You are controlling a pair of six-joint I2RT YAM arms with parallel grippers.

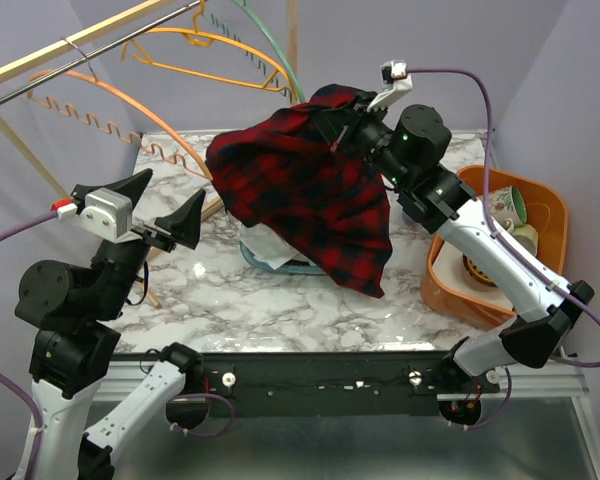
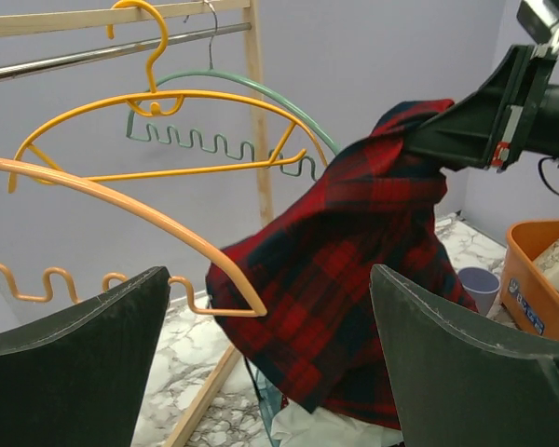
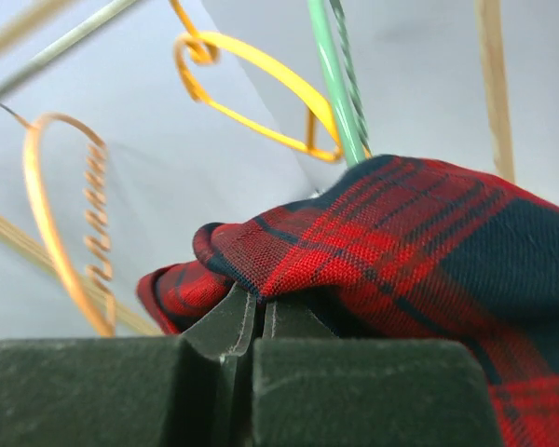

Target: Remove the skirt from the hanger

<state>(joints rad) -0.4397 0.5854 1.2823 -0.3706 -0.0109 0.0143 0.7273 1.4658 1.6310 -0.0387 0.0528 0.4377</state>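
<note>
Closest to us, the left gripper (image 1: 165, 210) is hovering over the near-left part of the marble table (image 1: 280, 305), jaws spread wide and holding nothing. Farther back, the right gripper (image 1: 345, 120) is pinching the top fold of the red-and-black plaid skirt (image 1: 310, 190), and in the right wrist view we're seeing both fingers clamped tight on the fabric. So the skirt is hanging in the air over the middle of the table, draping down toward the near right. The green hanger (image 1: 270, 55) is running in behind the skirt's top, and we can't tell whether the skirt is hooked on it.

Over on the right, the orange bin (image 1: 555, 205) is holding crockery: a mug (image 1: 507, 207) with a greenish inside, plus a bowl (image 1: 477, 270) nearer to us. A small grey-blue cup (image 2: 478, 282) is sitting on the table just left of the bin. Under the skirt, a white cloth (image 1: 268, 248) is peeking out over some bluish rim, but we can't tell what it is.
</note>
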